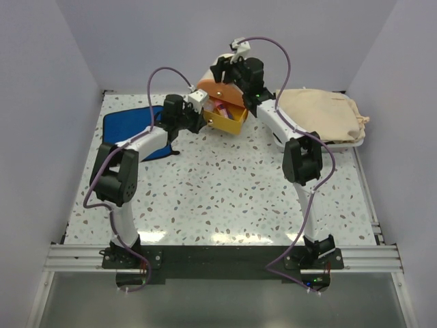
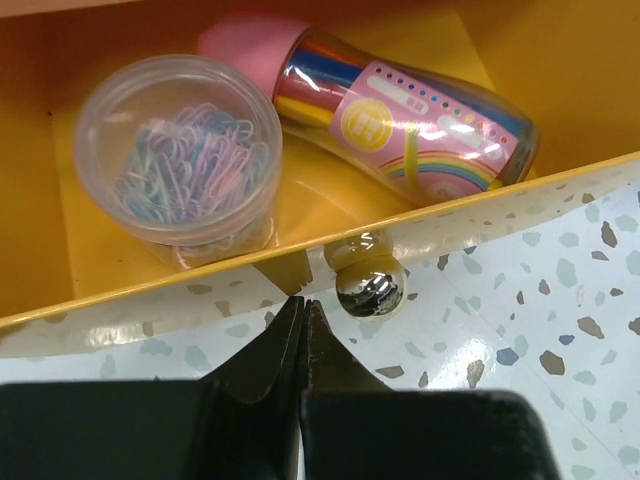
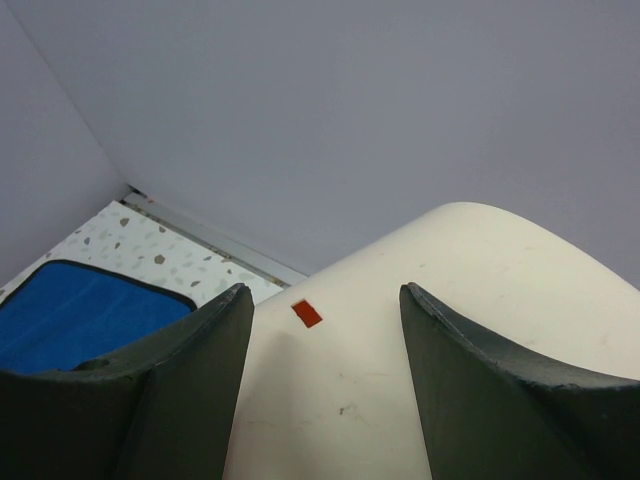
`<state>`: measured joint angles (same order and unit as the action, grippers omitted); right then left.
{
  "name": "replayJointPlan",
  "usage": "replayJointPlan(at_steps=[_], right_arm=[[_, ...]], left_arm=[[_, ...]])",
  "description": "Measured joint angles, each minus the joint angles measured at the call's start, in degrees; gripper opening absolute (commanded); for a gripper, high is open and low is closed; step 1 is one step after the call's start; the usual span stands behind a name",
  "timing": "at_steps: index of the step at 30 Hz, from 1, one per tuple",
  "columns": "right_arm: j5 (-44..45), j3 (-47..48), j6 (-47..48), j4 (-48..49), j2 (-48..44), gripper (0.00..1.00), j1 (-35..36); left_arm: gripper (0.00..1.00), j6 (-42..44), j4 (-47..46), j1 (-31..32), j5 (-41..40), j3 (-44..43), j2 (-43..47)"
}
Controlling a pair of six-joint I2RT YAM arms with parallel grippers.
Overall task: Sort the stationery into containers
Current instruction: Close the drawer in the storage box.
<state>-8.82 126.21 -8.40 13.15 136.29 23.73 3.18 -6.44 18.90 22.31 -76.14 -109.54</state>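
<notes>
Pink tube and clear tub of paper clips: both lying in the open yellow drawer; drawer drawn out of the beige cabinet, below the orange drawer. Left gripper: clenched, empty, tips just beside the knob, not on it; risk: a push from there could skid off or jam the drawer askew. Right gripper: spread over the cabinet top, grasping nothing.
</notes>
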Motion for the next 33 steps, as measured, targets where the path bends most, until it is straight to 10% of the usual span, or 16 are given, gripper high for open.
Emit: replayJointPlan(at_steps=[33], right_arm=[[-0.4, -2.4, -0.2, 1.0, -1.2, 0.64, 0.0]], left_arm=[[0.0, -4.4, -9.4, 2.7, -5.2, -3.8, -5.4]])
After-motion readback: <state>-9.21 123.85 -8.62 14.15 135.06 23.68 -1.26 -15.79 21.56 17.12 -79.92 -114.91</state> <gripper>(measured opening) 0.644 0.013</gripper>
